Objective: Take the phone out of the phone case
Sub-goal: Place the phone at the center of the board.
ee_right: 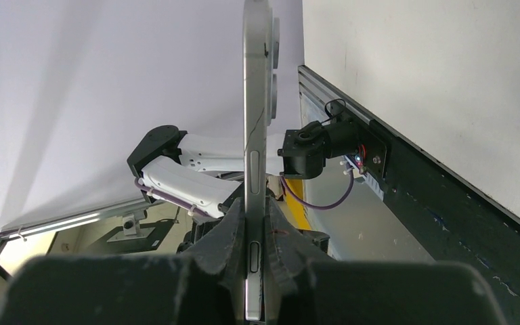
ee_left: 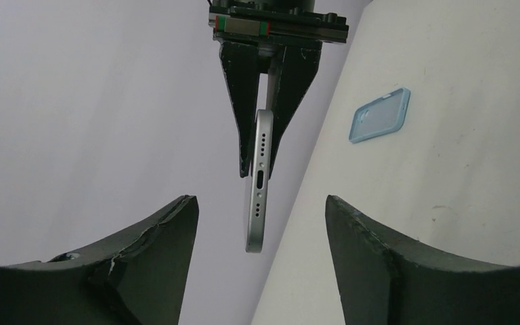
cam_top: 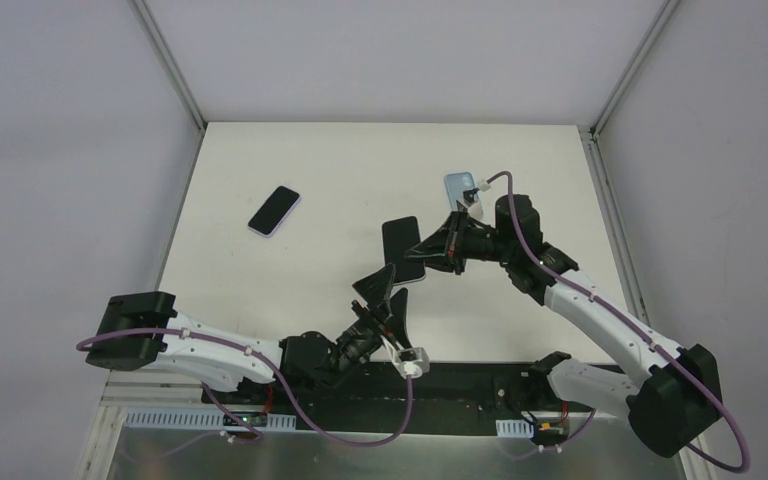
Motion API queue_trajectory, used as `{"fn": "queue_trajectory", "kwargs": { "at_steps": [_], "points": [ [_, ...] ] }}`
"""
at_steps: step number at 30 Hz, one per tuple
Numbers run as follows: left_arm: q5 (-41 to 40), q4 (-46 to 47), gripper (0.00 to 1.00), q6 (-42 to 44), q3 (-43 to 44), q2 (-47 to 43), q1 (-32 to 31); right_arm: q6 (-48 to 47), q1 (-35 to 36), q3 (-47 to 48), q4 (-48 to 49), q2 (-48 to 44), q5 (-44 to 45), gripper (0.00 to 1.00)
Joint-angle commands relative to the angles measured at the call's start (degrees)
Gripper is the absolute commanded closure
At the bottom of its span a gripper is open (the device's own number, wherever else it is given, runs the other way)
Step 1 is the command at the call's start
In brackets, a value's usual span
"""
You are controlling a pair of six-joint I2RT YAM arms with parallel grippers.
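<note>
Right claw (ee_right: pixel 256 215) clamped on the slim silver-edged black-screen phone (ee_left: pixel 260 183), off the white table (cam_top: pixel 310 170); left claw (cam_top: pixel 384 292) gapes wide just beside it; light-blue plastic case (ee_left: pixel 379 115) lies well apart.

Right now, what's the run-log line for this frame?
phone: clamped in right gripper | blue case: empty, on table | left gripper: open, facing phone's end | second phone: lying apart

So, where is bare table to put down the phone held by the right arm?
The far middle of the table, between the other phone and the case, is bare. So is the near left, below that other phone. Crowded at centre: right end effector holding the phone, left end effector close.
</note>
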Motion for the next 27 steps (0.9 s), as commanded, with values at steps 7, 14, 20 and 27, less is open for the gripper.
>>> {"fn": "queue_trajectory", "kwargs": {
  "at_steps": [7, 14, 20, 27],
  "points": [
    [-1.75, 3.16, 0.23, -3.67, -1.45, -1.49, -0.48, 3.58, -3.61, 1.59, 7.13, -5.51, -1.22, 1.00],
    [-3.92, 3.17, 0.13, -9.02, -2.26, -1.79, -0.48, -0.99, -6.35, 2.35, 1.36, -12.25, 2.94, 1.00],
    [-4.91, 3.08, 0.09, -17.16, -1.98, -1.92, -0.42, -14.93, -5.65, 3.41, -12.66, -22.39, 13.06, 1.00],
    [-6.89, -1.80, 0.01, -36.53, -1.60, -8.16, 1.90, -22.96, -3.01, 0.11, -16.45, -29.66, 17.33, 1.00]
  ]
}}
